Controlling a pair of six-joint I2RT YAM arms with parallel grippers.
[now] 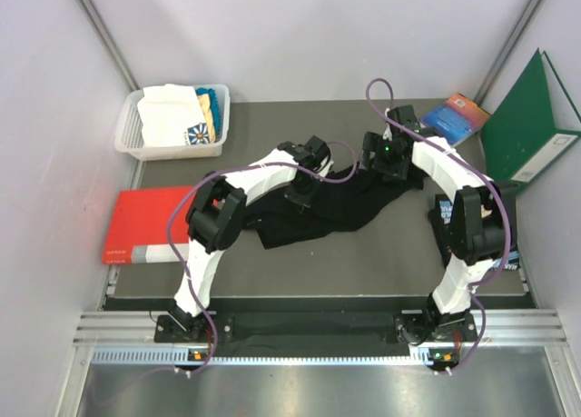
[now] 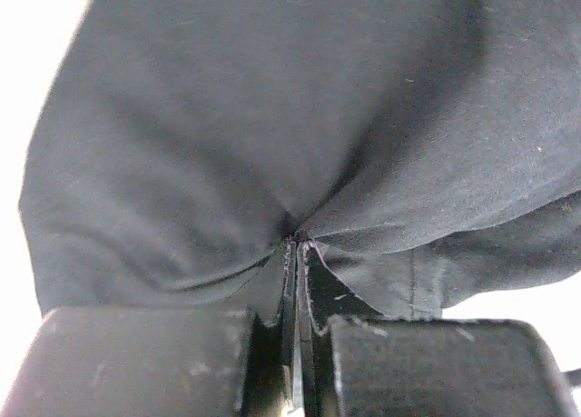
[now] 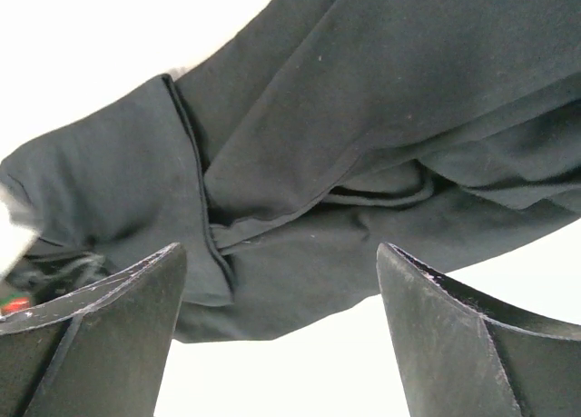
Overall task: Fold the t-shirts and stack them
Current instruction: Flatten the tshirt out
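Table [image 1: 363, 263] nearest, dark and flat past the arm bases. Red book [image 1: 145, 222] at the left edge, right end tucked behind the left arm. Dark flat thing [image 1: 443, 210] with blue print under the right arm, mostly hidden, hard to name.

Mid-table, black shirt [image 1: 340, 208], unfolded, crumpled into a long rumpled band rising from left-centre toward the right, outline partly covered by both wrists. Left gripper [image 1: 300, 195] down on its left part. From the left wrist, same gripper [image 2: 298, 246] with fingers pressed together on a pinched fold of the shirt [image 2: 272, 117], creases fanning out from the pinch. Right gripper [image 1: 390, 170] over the right end. From the right wrist, that gripper [image 3: 281, 258] with fingers spread wide, shirt [image 3: 363, 117] beyond them showing a stitched hem and overlapping folds; contact impossible to tell.

Farther back left, basket [image 1: 127, 135] holding folded white shirts [image 1: 168, 113] and a sliver of teal shirt [image 1: 211, 97]. Far right, blue booklet [image 1: 458, 117] and green folder [image 1: 522, 131], cut by the frame edge.
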